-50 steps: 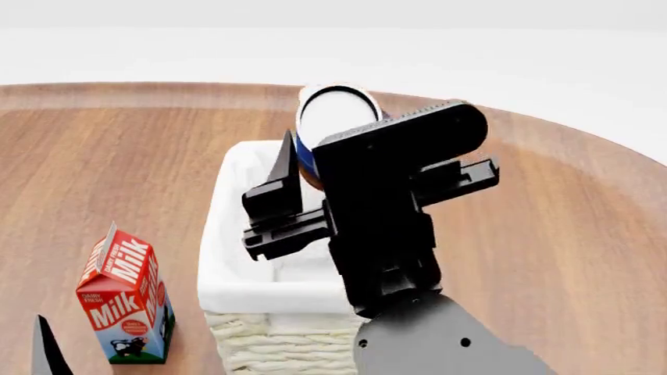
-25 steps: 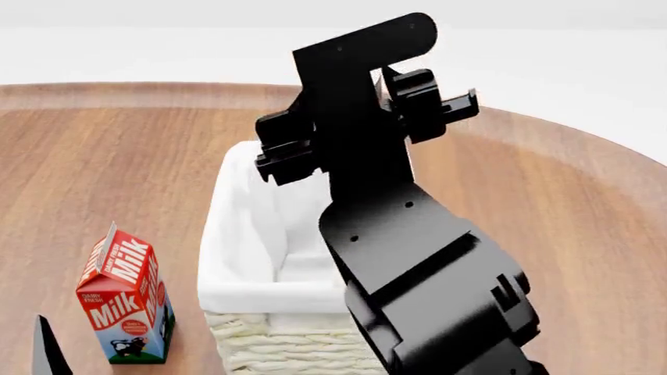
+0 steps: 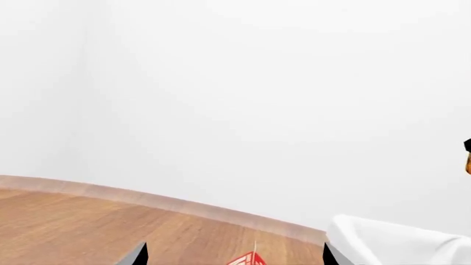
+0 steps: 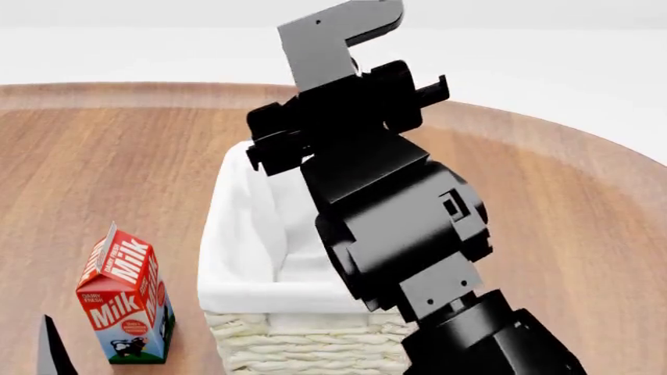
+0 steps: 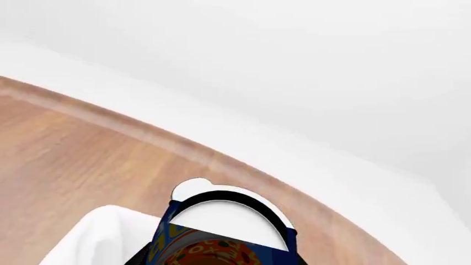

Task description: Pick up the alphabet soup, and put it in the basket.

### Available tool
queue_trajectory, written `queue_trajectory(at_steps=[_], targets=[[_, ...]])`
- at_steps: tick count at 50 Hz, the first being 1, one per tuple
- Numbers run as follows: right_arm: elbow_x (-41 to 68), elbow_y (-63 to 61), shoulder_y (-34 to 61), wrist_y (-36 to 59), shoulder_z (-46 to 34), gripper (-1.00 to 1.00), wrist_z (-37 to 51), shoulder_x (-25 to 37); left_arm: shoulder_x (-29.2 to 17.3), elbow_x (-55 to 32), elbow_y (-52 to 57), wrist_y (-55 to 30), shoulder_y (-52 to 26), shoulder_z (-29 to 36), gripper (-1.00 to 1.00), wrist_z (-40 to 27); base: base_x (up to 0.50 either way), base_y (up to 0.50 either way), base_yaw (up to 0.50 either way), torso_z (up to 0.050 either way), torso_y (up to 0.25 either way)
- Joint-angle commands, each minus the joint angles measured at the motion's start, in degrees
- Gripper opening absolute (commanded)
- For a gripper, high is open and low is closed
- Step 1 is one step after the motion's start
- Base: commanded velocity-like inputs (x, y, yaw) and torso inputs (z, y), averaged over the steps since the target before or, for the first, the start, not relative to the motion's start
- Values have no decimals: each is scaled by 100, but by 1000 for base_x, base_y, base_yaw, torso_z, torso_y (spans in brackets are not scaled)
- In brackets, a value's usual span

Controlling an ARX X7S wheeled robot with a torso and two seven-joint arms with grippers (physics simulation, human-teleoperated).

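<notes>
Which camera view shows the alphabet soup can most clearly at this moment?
The right wrist view shows it best: the alphabet soup fills the lower middle, its blue label and white top visible. In the head view the right arm hides the can completely. The left wrist view catches only a small orange sliver at the picture's edge, probably the can.

The head camera looks forward and down over the wooden surface point(image 4: 115, 148), close behind the right arm, which blocks much of the basket point(image 4: 250, 258). The left wrist camera sits low, facing across the surface toward the white wall — basket lining and the milk carton point(image 4: 125, 297) just enter. The right wrist camera looks over the alphabet soup point(image 5: 220, 232), very near, toward the surface's far edge.
</notes>
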Motion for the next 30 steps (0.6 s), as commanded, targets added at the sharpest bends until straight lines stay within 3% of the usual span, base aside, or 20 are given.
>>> queue_trajectory(at_steps=[1, 9, 22, 30], targets=[[26, 1032, 528, -3, -8, -100, -406, -293, 12, -4, -39, -7, -41, 28, 100, 3, 0, 0, 0, 0, 0], [856, 2017, 1012, -131, -373, -100, -392, -387, 4, -3, -15, 9, -31, 35, 100, -3, 0, 0, 0, 0, 1], [3997, 3350, 1613, -1372, -3192, -100, -119, -392, -7, -2, -22, 26, -32, 59, 100, 4, 0, 0, 0, 0, 0], [4926, 3471, 1726, -1711, -4188, -100, -82, -392, -21, 5, 4, 52, -1, 68, 100, 0, 0, 0, 0, 1, 1]])
